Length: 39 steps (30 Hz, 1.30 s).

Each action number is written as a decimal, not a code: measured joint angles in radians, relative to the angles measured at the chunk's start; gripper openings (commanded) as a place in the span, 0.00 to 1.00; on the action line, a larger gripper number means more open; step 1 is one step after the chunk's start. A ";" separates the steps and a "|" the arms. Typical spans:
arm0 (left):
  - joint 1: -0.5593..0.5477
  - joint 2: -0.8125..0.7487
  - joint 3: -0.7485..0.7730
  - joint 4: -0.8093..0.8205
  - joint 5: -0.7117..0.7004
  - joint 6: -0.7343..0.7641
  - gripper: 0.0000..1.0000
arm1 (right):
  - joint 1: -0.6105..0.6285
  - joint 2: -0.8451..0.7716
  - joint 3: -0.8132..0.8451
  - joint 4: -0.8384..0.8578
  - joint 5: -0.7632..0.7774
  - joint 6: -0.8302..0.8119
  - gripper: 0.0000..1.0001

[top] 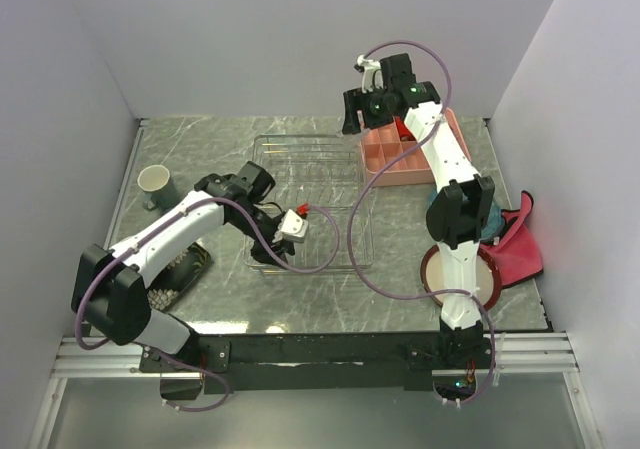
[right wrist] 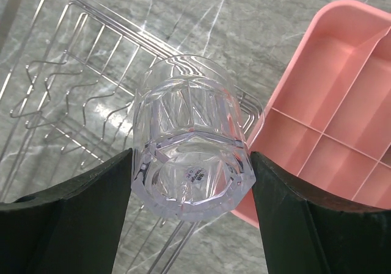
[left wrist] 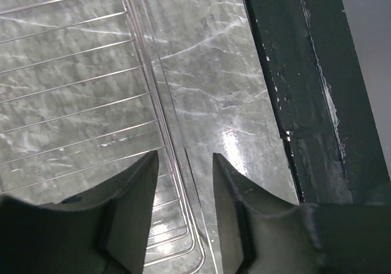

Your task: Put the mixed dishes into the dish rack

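**A:** Where is the clear glass point(right wrist: 189, 133)?

**B:** It's in the air, with its base toward the right wrist camera and its mouth pointing away. The right jaws are clamped on it, one against each side of its faceted wall. Beneath it is the far right corner of the dish rack point(right wrist: 79, 72), and the pink tray point(right wrist: 342, 103) sits just beside that corner

**A:** So which step is this?

**B:** I'd judge it the carry-in. The glass is held over the rack's edge and not yet set down. The next move calls for shifting it further over the wire, away from the tray, then lowering it until it rests on the grid. Only then should the jaws part

**A:** And the left side?

**B:** The left jaws stand apart with nothing between them, over the rack's near rim and the marble surface point(left wrist: 244, 103). The grey-blue mug point(top: 155, 182) sits on the surface at the left, well apart from the rack

**A:** Any writing?

**B:** There's a small printed mark on the glass's base, too small to read
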 measured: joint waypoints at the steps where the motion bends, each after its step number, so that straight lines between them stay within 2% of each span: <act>1: -0.008 -0.001 -0.005 0.010 -0.007 -0.010 0.44 | 0.003 0.001 0.000 0.000 0.008 -0.006 0.19; 19: -0.106 0.006 -0.080 0.091 -0.089 -0.087 0.37 | 0.069 0.085 0.006 -0.021 0.072 -0.071 0.16; 27: -0.122 -0.022 -0.123 0.117 -0.111 -0.081 0.39 | 0.094 0.085 0.008 -0.026 0.097 -0.123 0.14; 33: -0.128 -0.027 -0.138 0.108 -0.119 -0.079 0.41 | 0.189 0.048 -0.111 0.013 0.194 -0.249 0.09; 39: -0.135 -0.027 -0.154 0.091 -0.120 -0.074 0.42 | 0.245 0.052 -0.095 -0.039 0.251 -0.304 0.07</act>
